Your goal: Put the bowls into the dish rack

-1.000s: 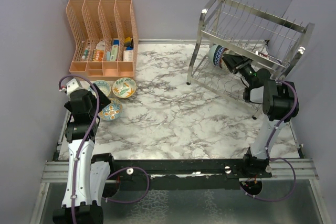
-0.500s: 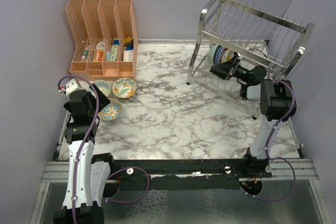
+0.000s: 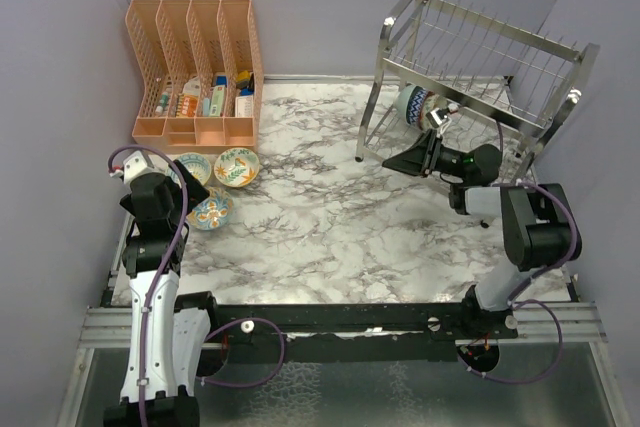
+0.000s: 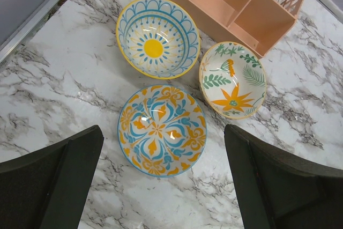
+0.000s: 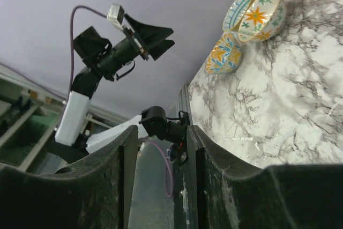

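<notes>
Three patterned bowls lie on the marble table at the left: a blue-and-yellow sun bowl [image 4: 154, 37] [image 3: 190, 166], a cream bowl with leaves [image 4: 233, 79] [image 3: 237, 166] and an orange-and-blue bowl [image 4: 162, 130] [image 3: 213, 209]. My left gripper [image 4: 163, 186] [image 3: 188, 190] hovers open and empty above them. Two more patterned bowls stand on edge in the lower tier of the silver dish rack [image 3: 482, 55]. My right gripper [image 3: 396, 161] [image 5: 158, 186] is open and empty, just outside the rack's front, pointing left.
A peach mesh organizer [image 3: 195, 72] holding small items stands at the back left, close behind the bowls. The rack's legs [image 3: 366, 137] stand on the table at the back right. Purple walls close in both sides.
My right gripper has let go of a patterned bowl in the rack's lower tier and drawn back out to the left. The left arm has barely moved.
</notes>
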Action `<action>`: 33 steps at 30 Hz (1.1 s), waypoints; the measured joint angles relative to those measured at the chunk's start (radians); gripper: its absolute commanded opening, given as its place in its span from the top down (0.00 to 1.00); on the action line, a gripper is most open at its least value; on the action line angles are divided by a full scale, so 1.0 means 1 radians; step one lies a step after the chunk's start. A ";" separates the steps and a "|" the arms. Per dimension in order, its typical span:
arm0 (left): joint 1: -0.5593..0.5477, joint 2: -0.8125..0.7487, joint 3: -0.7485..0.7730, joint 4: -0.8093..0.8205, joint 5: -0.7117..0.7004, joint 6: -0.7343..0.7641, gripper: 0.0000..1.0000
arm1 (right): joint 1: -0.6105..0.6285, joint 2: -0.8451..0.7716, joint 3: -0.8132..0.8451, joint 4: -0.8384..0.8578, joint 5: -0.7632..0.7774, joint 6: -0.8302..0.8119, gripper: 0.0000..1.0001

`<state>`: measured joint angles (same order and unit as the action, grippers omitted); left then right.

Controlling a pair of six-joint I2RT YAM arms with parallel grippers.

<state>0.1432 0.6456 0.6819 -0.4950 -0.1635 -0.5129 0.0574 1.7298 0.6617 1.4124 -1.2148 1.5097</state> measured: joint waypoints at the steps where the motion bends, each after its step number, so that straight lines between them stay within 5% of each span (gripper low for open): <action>1: 0.001 -0.001 0.000 0.000 0.000 0.000 0.01 | 0.011 -0.034 -0.012 -0.011 0.000 -0.028 0.57; 8: 0.001 -0.005 0.000 0.000 0.003 0.000 0.01 | 0.117 -0.217 -0.068 -0.263 0.012 -0.274 0.56; 21: 0.002 -0.006 0.000 0.000 0.003 0.000 0.01 | 0.454 -0.253 -0.114 -0.588 0.156 -0.514 0.52; 26: 0.002 -0.006 0.000 0.000 0.003 0.000 0.01 | 0.630 -0.257 0.023 -0.832 0.290 -0.688 0.48; 33: 0.002 -0.006 0.000 0.000 0.003 0.000 0.01 | 0.690 -0.211 0.274 -1.094 0.503 -0.887 0.41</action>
<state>0.1452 0.6399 0.6819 -0.4950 -0.1604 -0.5133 0.7475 1.5188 0.9356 0.3180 -0.7120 0.6231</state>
